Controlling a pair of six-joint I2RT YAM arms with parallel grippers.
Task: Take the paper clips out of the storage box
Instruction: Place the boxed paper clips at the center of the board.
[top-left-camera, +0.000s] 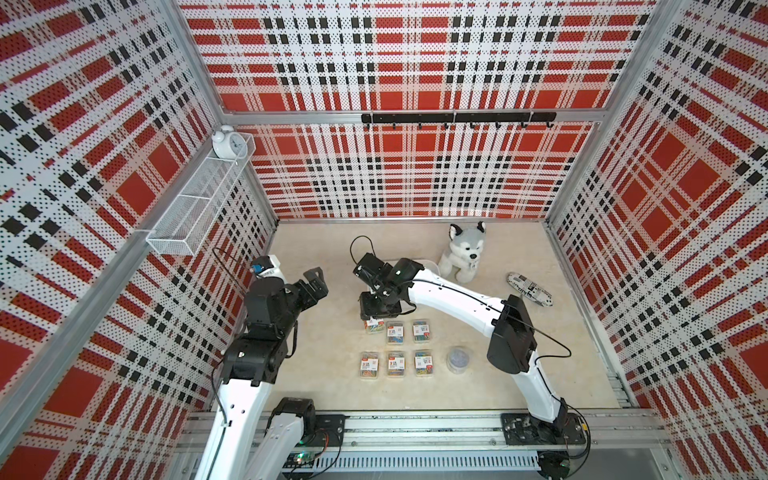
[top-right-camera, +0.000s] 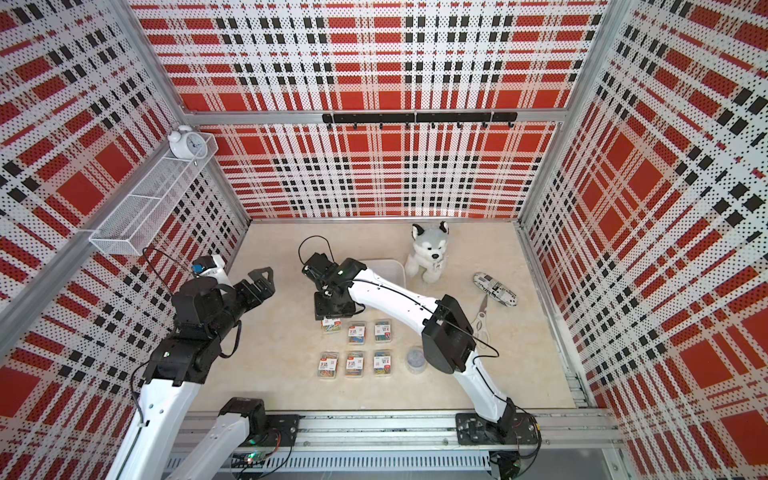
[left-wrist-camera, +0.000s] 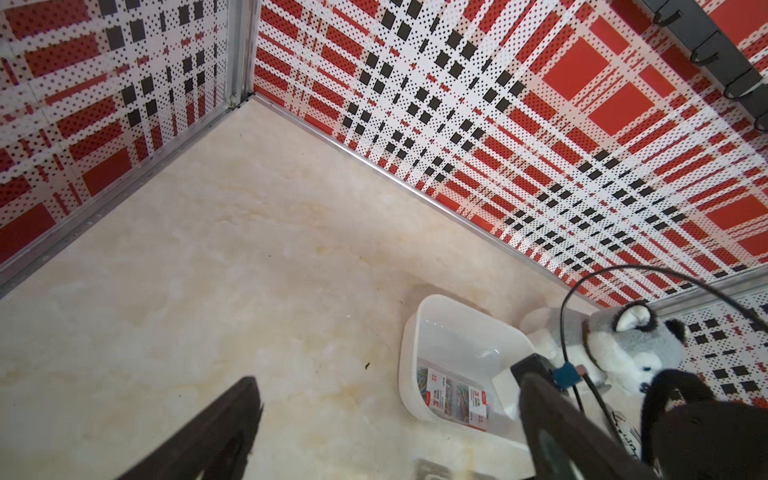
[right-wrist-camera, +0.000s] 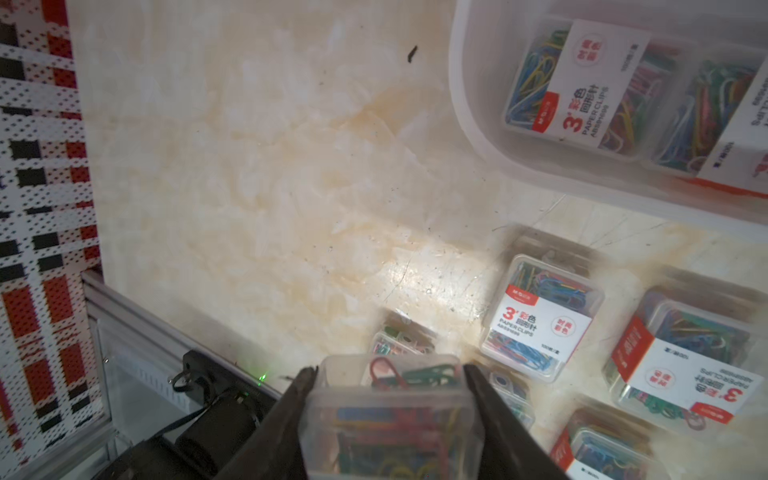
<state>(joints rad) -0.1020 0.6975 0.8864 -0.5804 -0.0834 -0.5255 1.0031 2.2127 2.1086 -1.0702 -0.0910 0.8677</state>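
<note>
**Right gripper pinched a clip case at the row's end, with two more in the box behind it**

The right gripper (right-wrist-camera: 388, 374) pointed almost straight down, its jaws pressed against the two side walls of the held case (right-wrist-camera: 390, 419), a clear box of coloured clips. In both top views that case showed just under the gripper, at the end of the far row nearest the left arm and just beside its neighbour. Its underside was clear of the worktop (top-left-camera: 332, 374). Five other cases (top-left-camera: 395, 363) lay flat in the two rows, and the round tub (top-left-camera: 459, 359) stood beside the near row.

The storage box (top-right-camera: 384, 272) sat just beyond the gripper toward the back wall, next to the plush dog (top-left-camera: 461, 253), with its long axis running side to side. Two cases (left-wrist-camera: 453, 395) lay in it side by side, at the end toward the left arm. In the top views the right wrist hid them. The next pick would probably be a short reach away from the front rail, and the right gripper was much nearer the box than the left.

The right arm rose from its base on the rail with the elbow high, the forearm slanting in toward the centre and the wrist bent down. The left gripper (top-left-camera: 313, 284) hung spread and empty above the worktop's left side, its arm folded.
</note>
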